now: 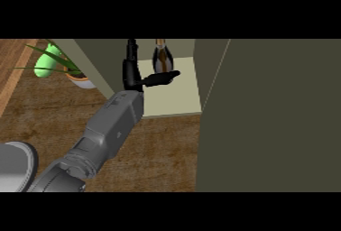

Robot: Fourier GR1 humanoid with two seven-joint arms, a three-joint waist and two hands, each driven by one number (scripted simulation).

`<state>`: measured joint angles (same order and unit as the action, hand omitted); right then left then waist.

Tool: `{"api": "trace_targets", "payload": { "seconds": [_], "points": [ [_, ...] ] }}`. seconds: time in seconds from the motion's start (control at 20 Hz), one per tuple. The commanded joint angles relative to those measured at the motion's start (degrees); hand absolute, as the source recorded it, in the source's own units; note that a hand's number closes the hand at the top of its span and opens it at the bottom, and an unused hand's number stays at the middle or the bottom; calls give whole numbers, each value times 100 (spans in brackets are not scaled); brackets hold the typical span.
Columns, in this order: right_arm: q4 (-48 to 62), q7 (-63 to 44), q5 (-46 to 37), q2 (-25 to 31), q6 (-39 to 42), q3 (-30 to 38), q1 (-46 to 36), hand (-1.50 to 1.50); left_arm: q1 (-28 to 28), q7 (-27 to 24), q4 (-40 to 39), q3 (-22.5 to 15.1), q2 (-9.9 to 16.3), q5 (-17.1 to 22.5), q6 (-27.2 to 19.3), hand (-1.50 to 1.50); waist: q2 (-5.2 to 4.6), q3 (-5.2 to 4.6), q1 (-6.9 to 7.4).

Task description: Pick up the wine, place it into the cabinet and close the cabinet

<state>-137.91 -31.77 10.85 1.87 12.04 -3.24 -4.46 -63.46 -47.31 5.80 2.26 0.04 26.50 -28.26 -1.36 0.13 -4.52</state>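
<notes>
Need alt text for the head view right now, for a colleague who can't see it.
The wine bottle stands inside the open cabinet, with an open hand beside it. The dark cabinet door fills the right; a potted plant sits at left.

we see a counter (153,144) of brown wood with a rough, mottled grain. the cabinet (279,122) has matt olive walls and a smooth, pale cream inside. the wine (162,56) bottle looks like dark, glossy glass. the forearm (110,131) is matt grey, like plastic or painted metal, and the hand (143,79) matt black. the plant (53,61) has smooth green leaves in a white pot (83,82).
</notes>
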Motion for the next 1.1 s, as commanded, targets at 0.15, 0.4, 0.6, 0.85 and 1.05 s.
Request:
{"api": "trace_targets", "payload": {
  "seconds": [0.15,0.4,0.6,0.85,1.05],
  "points": [
    [-527,-352,-85,-84,-189,-304,17,-150,254,-228,-64,15,92,-77,276,-150,-9,-28,31],
    [-357,-144,393,72,-6,127,79,-150,358,-298,-41,7,29,-115,657,-150,6,-19,79],
    [-736,-522,276,13,-176,-130,226,-150,174,-72,-9,-10,100,-149,835,-150,40,-22,105],
    [-210,-103,297,68,0,33,56,-150,381,-219,-10,-52,-4,-22,1035,-150,35,-18,78],
    [-314,-277,103,-61,-254,-53,-55,-150,315,-79,108,-20,-4,89,1280,-150,65,-20,164]
  ]
}}
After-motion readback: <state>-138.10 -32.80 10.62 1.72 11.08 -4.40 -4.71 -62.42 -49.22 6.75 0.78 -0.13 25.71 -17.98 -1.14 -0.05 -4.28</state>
